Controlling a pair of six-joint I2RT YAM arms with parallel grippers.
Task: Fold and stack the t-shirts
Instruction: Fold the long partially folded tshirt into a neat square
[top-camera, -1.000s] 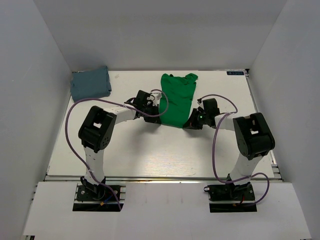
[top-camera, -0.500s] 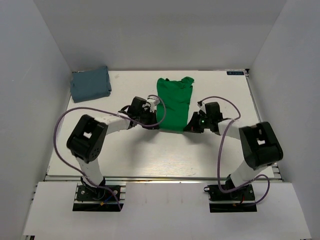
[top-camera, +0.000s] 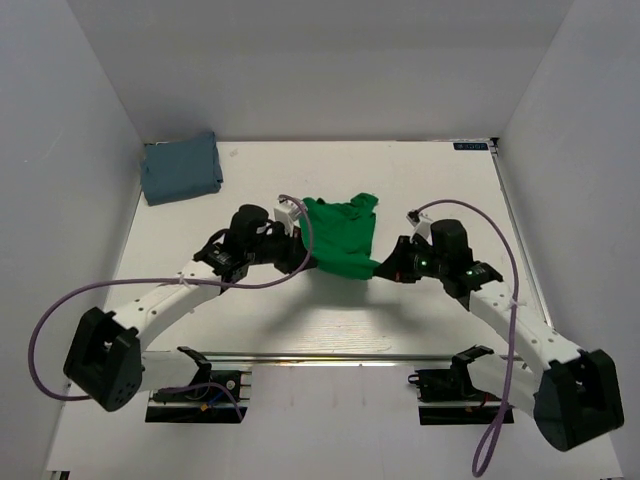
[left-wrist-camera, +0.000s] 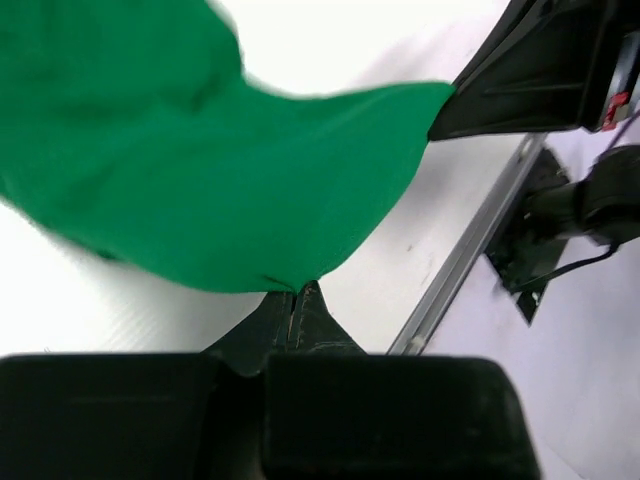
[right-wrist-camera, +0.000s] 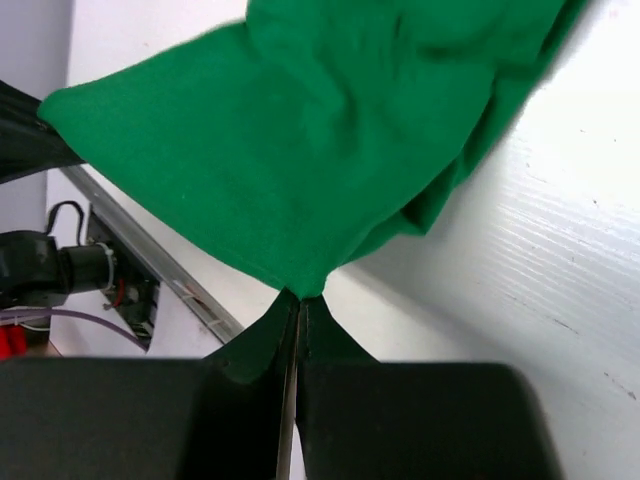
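The bright green t-shirt (top-camera: 342, 232) hangs bunched between my two grippers above the middle of the table. My left gripper (top-camera: 303, 262) is shut on its near left corner, seen in the left wrist view (left-wrist-camera: 294, 290) pinching the green cloth (left-wrist-camera: 200, 160). My right gripper (top-camera: 385, 270) is shut on its near right corner, seen in the right wrist view (right-wrist-camera: 300, 297) with the green cloth (right-wrist-camera: 320, 140) stretched above it. The slate grey-blue t-shirt (top-camera: 181, 168) lies folded at the far left corner of the table.
White walls enclose the table on the left, back and right. A metal rail (top-camera: 330, 355) runs along the table's near edge. Purple cables loop from both arms.
Both grippers have lifted the green shirt's near edge off the table, and the arms have swung out wide. The shirt has bunched up shorter. The grey-blue shirt has not moved.
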